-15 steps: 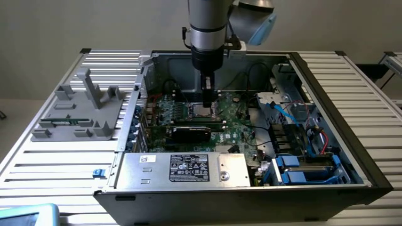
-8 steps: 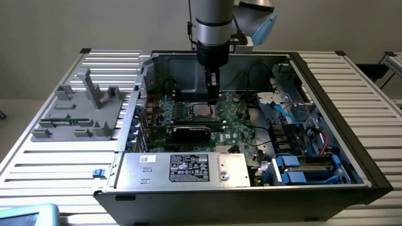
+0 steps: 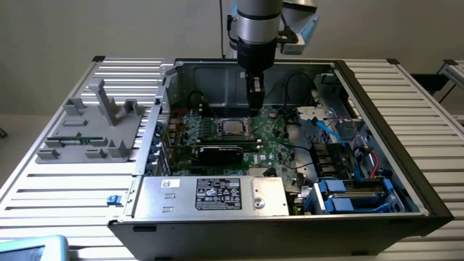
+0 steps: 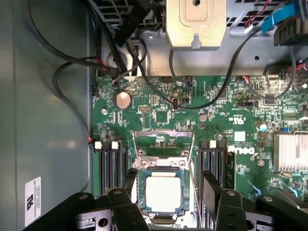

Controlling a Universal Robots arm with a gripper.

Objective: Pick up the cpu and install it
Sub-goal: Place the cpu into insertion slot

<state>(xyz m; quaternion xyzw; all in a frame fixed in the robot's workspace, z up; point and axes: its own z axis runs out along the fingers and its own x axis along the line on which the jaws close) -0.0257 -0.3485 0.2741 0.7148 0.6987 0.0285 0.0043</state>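
Found small flat square cpu, silvery-grey metal top, lying flat inside black square socket on green printed motherboard. Placed it near the centre of the exterior view, inside the open dark metal computer case and higher in the frame than the large silver labelled power supply box at lower centre.

Noted thin silver hinged load plate tilted up off the socket, not closed over the cpu.

Saw black gripper of the 1 arm hanging down from the upper centre of the exterior view. Logged its tip close over the motherboard, a little toward the exterior view's right of the cpu and higher in the frame, apart from it.

Recorded jaws as wide apart. Counted 2 black fingers in the wrist view, 1 on each side of the socket, with the cpu in the gap between them and no pad touching its edges. Judged nothing held.

Took as key relation: cpu below the open gap, roughly centred between the 2 fingers. Found no useful long axis, the outline being close to square, with edges roughly parallel to the finger faces.

Judged cpu resting in the socket, from its flat, square fit there. Could not tell full seating from these views.
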